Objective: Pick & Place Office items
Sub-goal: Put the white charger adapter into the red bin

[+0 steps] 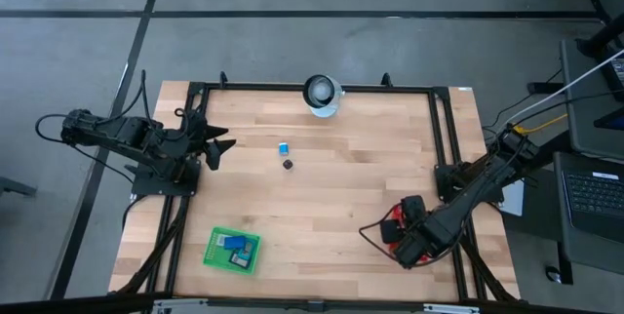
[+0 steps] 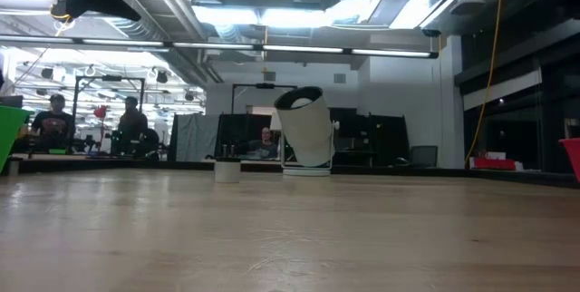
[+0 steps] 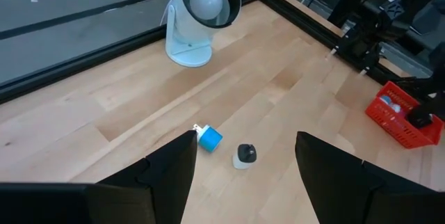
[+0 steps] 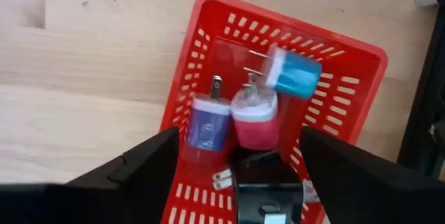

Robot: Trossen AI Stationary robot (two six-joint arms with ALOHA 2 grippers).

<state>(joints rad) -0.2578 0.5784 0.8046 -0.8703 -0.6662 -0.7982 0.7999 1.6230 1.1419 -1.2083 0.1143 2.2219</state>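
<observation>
Two arms at a wooden table [image 1: 341, 207], sorting small plugs into baskets.

Right gripper [image 4: 233, 182], fingers spread, hangs over the red basket [image 4: 208, 15], which holds blue, red and teal plugs [image 4: 295, 73]. Left gripper [image 3: 243, 175], also spread, faces a blue plug [image 3: 209, 138] and black item [image 3: 245, 155] mid-table; green basket [image 1: 232, 251] holds more.
</observation>
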